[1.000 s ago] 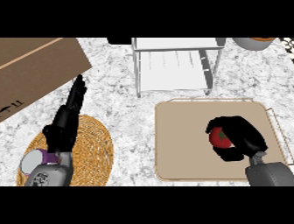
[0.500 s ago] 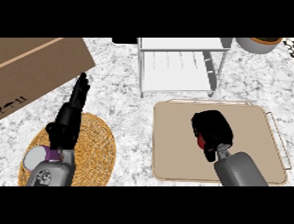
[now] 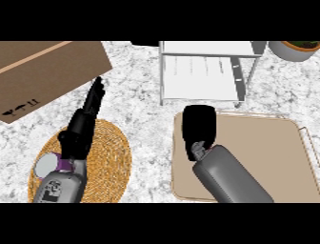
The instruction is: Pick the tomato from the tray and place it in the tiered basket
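My right hand (image 3: 198,127) hovers over the left edge of the beige tray (image 3: 268,152), just in front of the white tiered basket (image 3: 201,71). I see its back, with the fingers curled under. The tomato does not show; no red is visible on the tray, and the hand covers the place where it was held. My left hand (image 3: 85,121) rests with straight fingers above the woven mat (image 3: 110,162), pointing toward the cardboard box (image 3: 40,71).
The cardboard box fills the far left of the marble counter. A potted plant (image 3: 296,48) stands at the far right, beside the basket. The tray's wire handle (image 3: 312,152) runs along its right side.
My right hand has moved left and away from me across the tray, toward the basket. The red of the tomato, seen in its grasp before, is now hidden. The left hand has stayed put.
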Controlling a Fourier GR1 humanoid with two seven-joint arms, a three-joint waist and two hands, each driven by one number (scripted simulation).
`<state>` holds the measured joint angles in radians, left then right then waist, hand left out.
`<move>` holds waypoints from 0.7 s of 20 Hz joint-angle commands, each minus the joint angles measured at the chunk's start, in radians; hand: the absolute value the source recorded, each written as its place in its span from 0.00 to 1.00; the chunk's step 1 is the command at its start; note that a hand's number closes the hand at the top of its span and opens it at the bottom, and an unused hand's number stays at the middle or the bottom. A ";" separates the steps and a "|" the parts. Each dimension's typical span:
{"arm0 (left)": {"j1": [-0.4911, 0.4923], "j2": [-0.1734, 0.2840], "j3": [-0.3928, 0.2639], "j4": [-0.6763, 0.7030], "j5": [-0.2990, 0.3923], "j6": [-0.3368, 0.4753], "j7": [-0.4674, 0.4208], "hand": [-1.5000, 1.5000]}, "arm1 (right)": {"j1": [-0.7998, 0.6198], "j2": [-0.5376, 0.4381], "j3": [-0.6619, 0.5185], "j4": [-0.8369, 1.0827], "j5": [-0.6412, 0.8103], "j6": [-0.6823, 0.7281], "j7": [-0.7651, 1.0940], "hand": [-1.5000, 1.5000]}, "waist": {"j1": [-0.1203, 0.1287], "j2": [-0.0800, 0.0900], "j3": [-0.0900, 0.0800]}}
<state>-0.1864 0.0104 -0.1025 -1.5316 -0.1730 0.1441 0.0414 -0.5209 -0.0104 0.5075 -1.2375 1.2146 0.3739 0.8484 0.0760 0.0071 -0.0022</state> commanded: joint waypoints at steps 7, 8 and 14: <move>0.029 -0.009 -0.001 -0.028 -0.004 0.014 0.034 0.50 | -0.355 0.010 0.108 -0.149 -0.176 0.033 0.453 1.00 | -0.029 -0.017 0.001; 0.031 0.013 0.024 -0.009 0.018 -0.006 0.003 0.50 | -0.376 0.010 0.121 -0.130 -0.193 0.024 0.481 1.00 | -0.033 -0.012 0.001; 0.050 0.008 0.033 0.022 -0.004 0.024 -0.038 0.50 | -0.582 0.009 -0.019 -0.203 -0.273 0.137 0.541 1.00 | -0.059 -0.019 -0.001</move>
<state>-0.1602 0.0144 -0.0833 -1.5330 -0.1745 0.1579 0.0459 -0.9750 -0.0195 0.5450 -1.3922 0.9930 0.3686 1.1356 0.0334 -0.0074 -0.0019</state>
